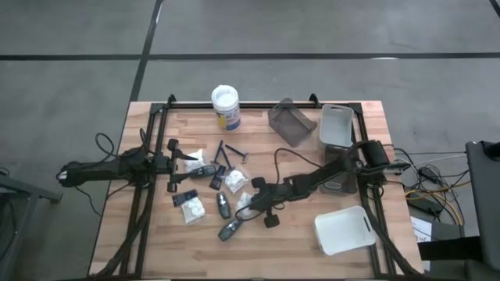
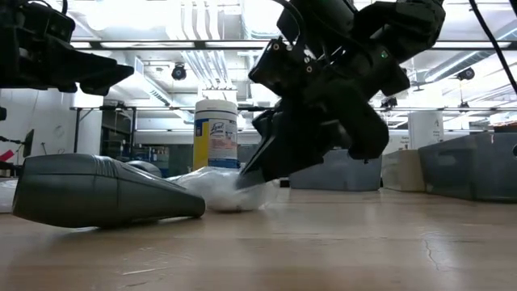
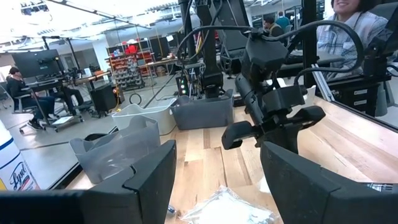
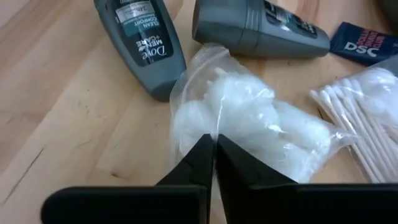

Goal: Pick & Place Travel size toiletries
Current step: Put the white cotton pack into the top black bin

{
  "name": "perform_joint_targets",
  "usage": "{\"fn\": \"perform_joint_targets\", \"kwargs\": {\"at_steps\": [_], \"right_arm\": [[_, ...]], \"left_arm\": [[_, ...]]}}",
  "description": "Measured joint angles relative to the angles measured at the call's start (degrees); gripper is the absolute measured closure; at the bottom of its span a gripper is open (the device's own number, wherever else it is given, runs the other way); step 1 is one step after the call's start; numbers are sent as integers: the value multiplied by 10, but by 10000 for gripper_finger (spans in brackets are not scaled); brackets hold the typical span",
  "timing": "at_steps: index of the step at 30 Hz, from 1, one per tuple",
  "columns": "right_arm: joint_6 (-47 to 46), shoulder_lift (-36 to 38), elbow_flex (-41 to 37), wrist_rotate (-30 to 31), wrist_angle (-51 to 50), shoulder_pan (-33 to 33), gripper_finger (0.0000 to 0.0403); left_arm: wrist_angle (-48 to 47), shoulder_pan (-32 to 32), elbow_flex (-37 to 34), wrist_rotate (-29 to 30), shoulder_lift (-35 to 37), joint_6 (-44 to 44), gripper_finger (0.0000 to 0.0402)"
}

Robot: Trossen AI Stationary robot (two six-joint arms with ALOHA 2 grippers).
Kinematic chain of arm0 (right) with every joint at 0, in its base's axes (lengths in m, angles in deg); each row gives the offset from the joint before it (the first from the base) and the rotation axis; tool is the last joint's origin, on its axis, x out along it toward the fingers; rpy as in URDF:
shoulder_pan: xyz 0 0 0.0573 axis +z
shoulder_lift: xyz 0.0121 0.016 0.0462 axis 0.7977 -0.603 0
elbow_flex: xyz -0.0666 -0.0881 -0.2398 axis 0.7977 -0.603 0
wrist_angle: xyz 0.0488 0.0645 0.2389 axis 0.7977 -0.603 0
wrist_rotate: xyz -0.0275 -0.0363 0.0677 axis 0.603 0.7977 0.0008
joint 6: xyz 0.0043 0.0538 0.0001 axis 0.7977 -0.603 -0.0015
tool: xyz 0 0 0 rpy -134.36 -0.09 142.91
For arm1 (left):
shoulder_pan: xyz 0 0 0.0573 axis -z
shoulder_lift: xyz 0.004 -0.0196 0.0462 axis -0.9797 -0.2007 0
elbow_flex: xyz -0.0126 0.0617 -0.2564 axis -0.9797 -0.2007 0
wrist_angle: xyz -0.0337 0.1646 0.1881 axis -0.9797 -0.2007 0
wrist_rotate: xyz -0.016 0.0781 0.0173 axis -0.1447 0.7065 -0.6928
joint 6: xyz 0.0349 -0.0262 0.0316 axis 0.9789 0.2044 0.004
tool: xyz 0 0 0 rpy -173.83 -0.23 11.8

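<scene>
My right claw (image 4: 214, 146) is pinched shut on a clear bag of cotton balls (image 4: 249, 118) lying mid-desk (image 1: 156, 242). Left claw (image 1: 173, 165) wide, hovering. White tray (image 1: 344, 230) holds nothing. Only the wrist view reads the Dove bottle (image 4: 140, 40) label.

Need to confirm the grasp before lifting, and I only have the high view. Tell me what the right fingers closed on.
Observer: The right wrist view shows the right gripper fingers shut on the thin film of a clear bag of cotton balls.
Operator: Report whether it's off the wood.
Observer: The low view shows the bag resting on the table.
Operator: Check the left.
Observer: The left gripper fingers are open and hold nothing.
</scene>
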Motion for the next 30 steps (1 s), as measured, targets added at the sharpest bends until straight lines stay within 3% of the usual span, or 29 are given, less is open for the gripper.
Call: {"fn": "perform_joint_targets", "kwargs": {"at_steps": [12, 30], "right_arm": [[4, 70, -12, -2, -44, 0, 394], [21, 90, -18, -2, -62, 0, 394]], "left_arm": [[0, 0, 0, 0, 0, 0, 163], [-2, 0, 0, 0, 0, 0, 163]]}}
